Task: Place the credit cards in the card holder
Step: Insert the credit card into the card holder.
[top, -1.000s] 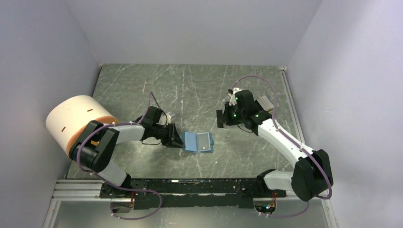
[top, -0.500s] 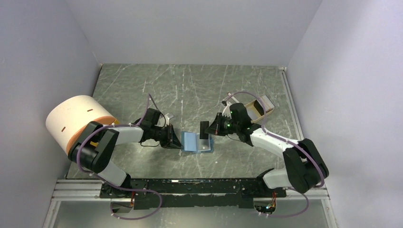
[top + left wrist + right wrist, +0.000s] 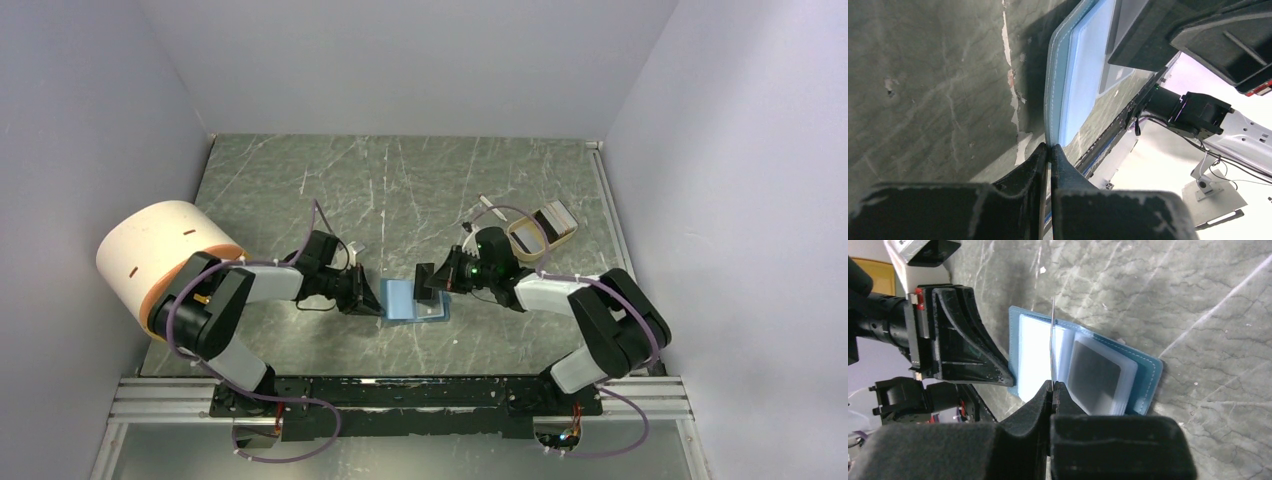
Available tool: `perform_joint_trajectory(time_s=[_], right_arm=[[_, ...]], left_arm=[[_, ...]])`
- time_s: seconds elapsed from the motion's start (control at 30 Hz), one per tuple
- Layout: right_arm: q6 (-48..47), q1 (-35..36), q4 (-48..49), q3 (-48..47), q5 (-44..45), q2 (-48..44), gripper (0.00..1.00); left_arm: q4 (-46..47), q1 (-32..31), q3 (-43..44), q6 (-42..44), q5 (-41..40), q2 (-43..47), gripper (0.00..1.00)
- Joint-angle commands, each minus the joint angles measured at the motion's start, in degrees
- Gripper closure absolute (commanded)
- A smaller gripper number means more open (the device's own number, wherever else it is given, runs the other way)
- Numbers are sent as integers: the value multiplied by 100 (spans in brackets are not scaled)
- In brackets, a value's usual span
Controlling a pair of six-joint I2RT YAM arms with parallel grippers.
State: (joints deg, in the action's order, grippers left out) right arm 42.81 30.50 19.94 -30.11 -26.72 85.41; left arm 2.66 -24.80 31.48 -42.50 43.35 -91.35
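Note:
The teal-blue card holder (image 3: 410, 302) lies open on the table between the two arms. My left gripper (image 3: 374, 297) is shut on its left edge; the left wrist view shows the fingertips pinching the stitched rim (image 3: 1049, 146) of the card holder (image 3: 1070, 85). My right gripper (image 3: 436, 283) is shut on a dark credit card (image 3: 427, 280), held upright just above the holder's middle. From the right wrist the credit card (image 3: 1052, 340) shows edge-on over the light-blue slots of the card holder (image 3: 1147, 382). Another dark card (image 3: 1095, 375) sits in a slot on the right half.
A small tan tray (image 3: 524, 247) with more cards (image 3: 556, 215) stands at the back right, beside a thin white stick (image 3: 487, 204). A big white and orange cylinder (image 3: 160, 250) sits at the left wall. Walls close in the table on three sides.
My right arm has swung left and down, bringing the dark card from mid-air to just above the open holder. My left gripper has closed on the holder's left edge.

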Motion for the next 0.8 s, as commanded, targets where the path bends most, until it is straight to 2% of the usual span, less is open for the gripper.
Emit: perform_joint_trajectory(time_s=[0.0, 0.33, 0.77], right_arm=[[166, 47, 523, 129, -40, 214, 100], [254, 123, 767, 192, -179, 558, 100], [138, 267, 233, 162, -401, 585, 100]], left_arm=[[114, 45, -71, 31, -107, -88, 91], [224, 49, -116, 1, -99, -193, 91], [223, 46, -107, 1, -83, -204, 91]])
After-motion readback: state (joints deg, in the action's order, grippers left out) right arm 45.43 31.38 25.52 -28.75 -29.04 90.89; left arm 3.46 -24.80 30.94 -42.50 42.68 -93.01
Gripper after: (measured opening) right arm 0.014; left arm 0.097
